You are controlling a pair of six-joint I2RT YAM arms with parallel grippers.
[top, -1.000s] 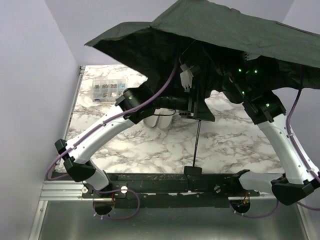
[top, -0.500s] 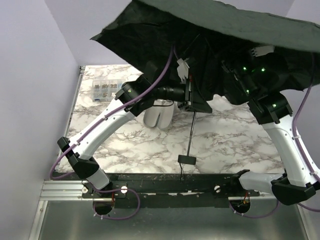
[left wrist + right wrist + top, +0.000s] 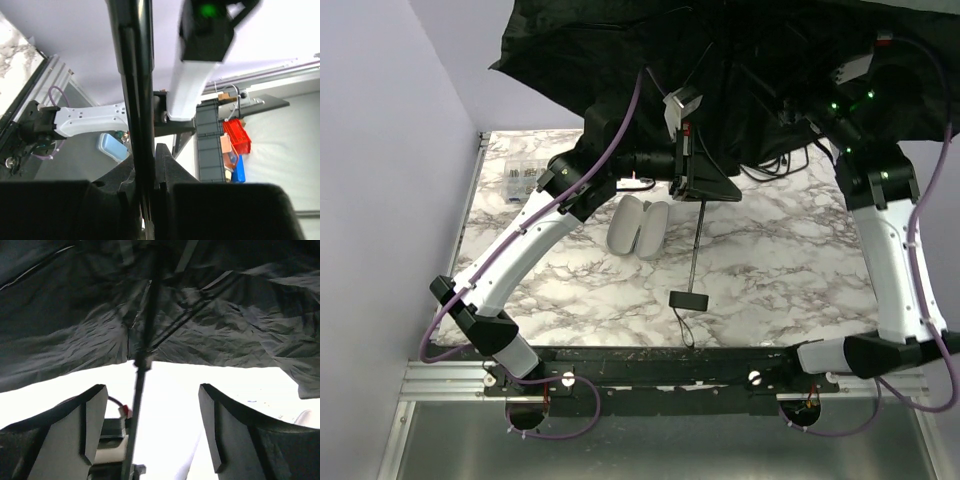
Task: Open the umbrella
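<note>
The umbrella has its dark canopy (image 3: 740,60) spread wide across the top of the top view, above both arms. Its thin shaft (image 3: 697,240) hangs down to a black handle (image 3: 688,300) over the marble table (image 3: 770,280). My left gripper (image 3: 692,188) is shut on the shaft just under the canopy. In the left wrist view the shaft (image 3: 137,90) is pinched between the black fingers (image 3: 167,167). My right arm (image 3: 885,220) reaches up under the canopy's right side. In the right wrist view the right gripper (image 3: 152,425) is open and holds nothing, with the canopy (image 3: 225,325) above it and the shaft (image 3: 137,405) beyond it.
An open, pale grey hinged case lies on the table below the left wrist. A small clear compartment box (image 3: 523,180) sits at the far left, near the wall. A black cable (image 3: 775,165) lies at the back under the canopy. Purple arm cables (image 3: 620,140) loop near the shaft.
The canopy has risen and spread wider. The left arm lifted the shaft, so the handle hangs higher. The right gripper has opened and its arm has swung upward.
</note>
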